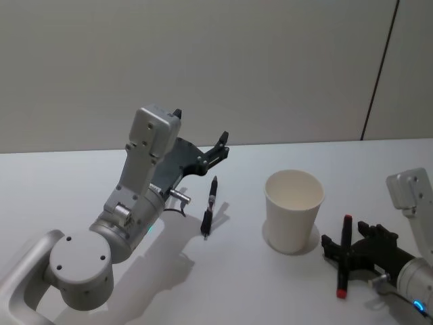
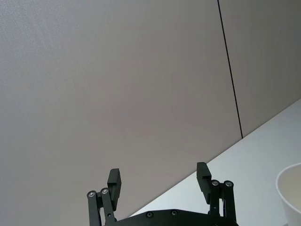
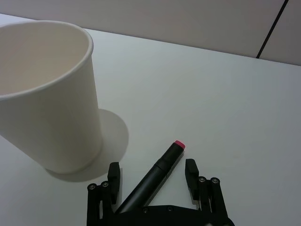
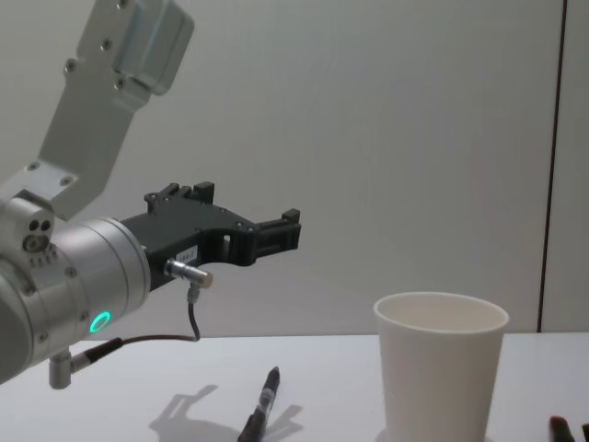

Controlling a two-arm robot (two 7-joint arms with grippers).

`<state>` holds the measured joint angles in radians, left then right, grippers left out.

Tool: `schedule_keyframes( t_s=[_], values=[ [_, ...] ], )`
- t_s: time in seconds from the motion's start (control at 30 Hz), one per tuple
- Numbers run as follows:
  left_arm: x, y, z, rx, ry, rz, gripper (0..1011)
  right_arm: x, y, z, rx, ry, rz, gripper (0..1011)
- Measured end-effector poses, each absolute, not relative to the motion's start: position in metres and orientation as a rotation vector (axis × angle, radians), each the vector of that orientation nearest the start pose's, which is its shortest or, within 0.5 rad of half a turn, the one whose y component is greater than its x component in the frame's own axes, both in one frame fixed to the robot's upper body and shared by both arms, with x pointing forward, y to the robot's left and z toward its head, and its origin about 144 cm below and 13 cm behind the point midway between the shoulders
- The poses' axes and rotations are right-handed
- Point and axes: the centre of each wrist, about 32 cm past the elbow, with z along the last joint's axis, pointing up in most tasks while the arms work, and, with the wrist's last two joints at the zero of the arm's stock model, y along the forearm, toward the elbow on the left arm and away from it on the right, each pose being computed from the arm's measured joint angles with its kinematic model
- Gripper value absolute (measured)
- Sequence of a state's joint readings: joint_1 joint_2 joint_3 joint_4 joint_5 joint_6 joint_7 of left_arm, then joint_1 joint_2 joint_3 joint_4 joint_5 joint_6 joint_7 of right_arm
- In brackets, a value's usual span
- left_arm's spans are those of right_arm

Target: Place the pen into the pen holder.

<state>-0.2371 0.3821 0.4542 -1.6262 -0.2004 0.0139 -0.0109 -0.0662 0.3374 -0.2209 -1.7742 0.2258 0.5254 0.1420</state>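
Note:
The pen holder (image 1: 293, 210) is a plain white paper cup standing upright right of centre, also seen in the chest view (image 4: 440, 373) and close in the right wrist view (image 3: 47, 99). A dark pen with red ends (image 1: 344, 255) lies on the table to the cup's right. My right gripper (image 1: 346, 248) sits low over it, open, and the pen (image 3: 157, 174) lies slantwise between the spread fingers (image 3: 190, 170). A second, black pen (image 1: 210, 206) lies left of the cup. My left gripper (image 1: 222, 145) hangs open and empty in the air above that pen (image 4: 260, 410).
The white table (image 1: 257, 291) runs back to a plain wall with a dark vertical seam (image 1: 379, 68) at the right. The left arm's grey body (image 1: 128, 203) rises over the table's left half. The cup's rim (image 2: 288, 188) shows in the left wrist view.

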Motion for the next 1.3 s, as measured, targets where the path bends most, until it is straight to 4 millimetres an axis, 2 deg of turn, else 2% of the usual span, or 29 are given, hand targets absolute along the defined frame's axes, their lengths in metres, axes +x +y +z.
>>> schedule_keyframes(
  t_s=[1.3],
  values=[
    [0.492, 0.1984, 1.2044, 0.061, -0.268, 1.124, 1001, 0.4289, -0.2386, 1.1705, -0.434, 0.261, -1.158, 629]
  ],
)
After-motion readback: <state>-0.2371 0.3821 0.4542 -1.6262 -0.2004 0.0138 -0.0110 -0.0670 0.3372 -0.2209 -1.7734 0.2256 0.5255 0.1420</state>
